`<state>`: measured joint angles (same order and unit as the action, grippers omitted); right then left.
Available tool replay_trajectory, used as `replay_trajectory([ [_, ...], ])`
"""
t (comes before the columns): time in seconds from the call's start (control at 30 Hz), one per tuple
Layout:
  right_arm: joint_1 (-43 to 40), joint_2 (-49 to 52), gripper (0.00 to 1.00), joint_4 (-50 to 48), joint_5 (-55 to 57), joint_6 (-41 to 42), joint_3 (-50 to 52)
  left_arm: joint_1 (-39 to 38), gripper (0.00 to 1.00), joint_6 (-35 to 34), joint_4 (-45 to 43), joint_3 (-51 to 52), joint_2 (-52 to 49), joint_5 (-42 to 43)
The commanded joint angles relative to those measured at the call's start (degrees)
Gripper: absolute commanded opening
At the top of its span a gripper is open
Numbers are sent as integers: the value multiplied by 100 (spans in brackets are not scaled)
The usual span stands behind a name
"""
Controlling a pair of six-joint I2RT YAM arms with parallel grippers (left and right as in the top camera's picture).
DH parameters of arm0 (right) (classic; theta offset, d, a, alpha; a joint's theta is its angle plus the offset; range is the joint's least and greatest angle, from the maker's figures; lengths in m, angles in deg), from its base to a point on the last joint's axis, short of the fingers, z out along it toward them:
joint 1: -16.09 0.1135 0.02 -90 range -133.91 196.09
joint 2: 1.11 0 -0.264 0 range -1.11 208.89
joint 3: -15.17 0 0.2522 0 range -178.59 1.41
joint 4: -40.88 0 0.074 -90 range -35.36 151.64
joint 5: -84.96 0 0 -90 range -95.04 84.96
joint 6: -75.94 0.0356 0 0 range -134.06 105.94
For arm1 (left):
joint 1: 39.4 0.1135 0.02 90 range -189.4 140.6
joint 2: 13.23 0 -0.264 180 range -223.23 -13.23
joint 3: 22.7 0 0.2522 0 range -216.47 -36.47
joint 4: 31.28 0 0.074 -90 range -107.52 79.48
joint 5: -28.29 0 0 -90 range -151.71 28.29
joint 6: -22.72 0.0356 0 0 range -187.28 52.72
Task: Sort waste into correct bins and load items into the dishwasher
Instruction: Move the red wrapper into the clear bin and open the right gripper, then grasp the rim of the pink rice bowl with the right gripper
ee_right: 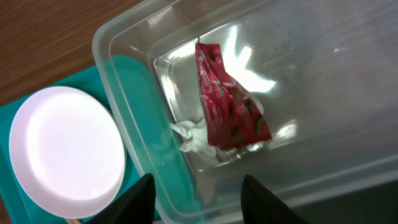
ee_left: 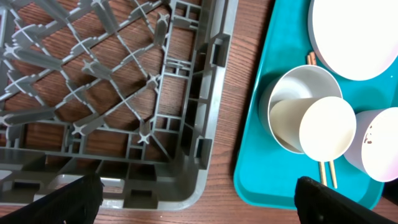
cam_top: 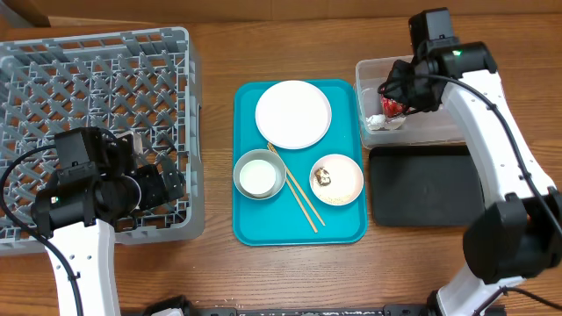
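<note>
Two matching white arms with black joints

Overhead, the left arm [cam_top: 83, 254] at 8 o'clock and the right arm [cam_top: 493, 114] at 3 o'clock have smooth white links, bulky black joint housings and thin black cables [cam_top: 516, 145]. A green light [cam_top: 456, 53] glows on the right wrist. The tool fingers [ee_right: 134, 208] are matte black.

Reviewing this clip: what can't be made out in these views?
Overhead: the right gripper covers most of the foil wrapper in the clear tub.
Left wrist: the right edge cuts off the small plate; its brown lump shows clearly only overhead.
Right wrist: the white scrap beside the wrapper is too crumpled to identify.
</note>
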<state>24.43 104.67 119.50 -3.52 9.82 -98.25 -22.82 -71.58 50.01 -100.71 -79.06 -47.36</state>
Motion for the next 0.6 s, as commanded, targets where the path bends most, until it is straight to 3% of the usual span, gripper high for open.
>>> replay_trajectory([
  [0.0,-2,-629,46,350,-39,-348,-236,24,100,111,-9,-127,-7,28],
  [0.17,0,-1141,43,1080,-142,-470,57,24,100,109,-9,-127,-7,31],
  [0.3,0,-1943,41,837,-494,-522,935,24,100,109,-9,-127,-7,31],
  [0.5,341,-3005,45,-310,-1967,-2271,2706,24,100,105,-31,-127,-7,33],
  [0.57,619,-2977,46,-455,-2033,-2352,2994,24,100,105,-31,-127,-7,33],
])
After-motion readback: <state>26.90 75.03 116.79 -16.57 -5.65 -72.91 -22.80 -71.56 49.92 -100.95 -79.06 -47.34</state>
